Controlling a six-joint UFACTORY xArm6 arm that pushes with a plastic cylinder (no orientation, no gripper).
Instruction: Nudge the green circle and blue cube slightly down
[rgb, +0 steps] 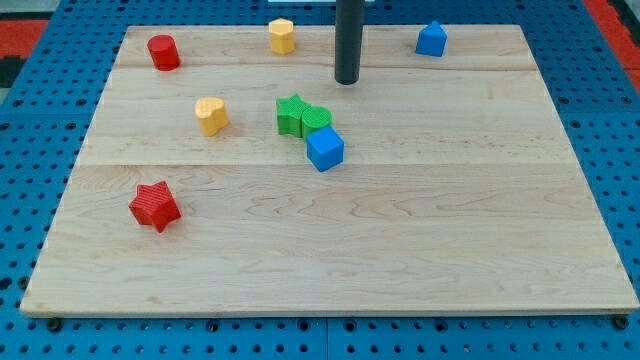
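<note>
Camera view of a pale wooden board (330, 250) resting on a blue perforated surface (620, 150). My arm ends in a dark rod that enters at the top centre of the frame; it has no jaws to open or close and holds nothing. My tip (347, 81) rests on the board in the upper middle of the frame, touching no block.

The green circle (317, 120) lies just below and slightly to the view's left of my tip, near the centre of the frame. The blue cube (325, 148) sits directly below it and a little to the view's right, touching or almost touching it. A green star (291, 114) presses against the circle's left side, so the three form one tight cluster, separated from my tip by a strip of bare wood.

Other blocks stand well apart from the cluster. A yellow block (211, 115), its shape unclear, lies to the view's left of the green star. A red cylinder (164, 52) sits in the upper left of the frame, a yellow hexagon (282, 35) at the top just left of the rod, and a blue house-shaped block (431, 39) in the upper right. A red star (154, 206) lies in the lower left.
</note>
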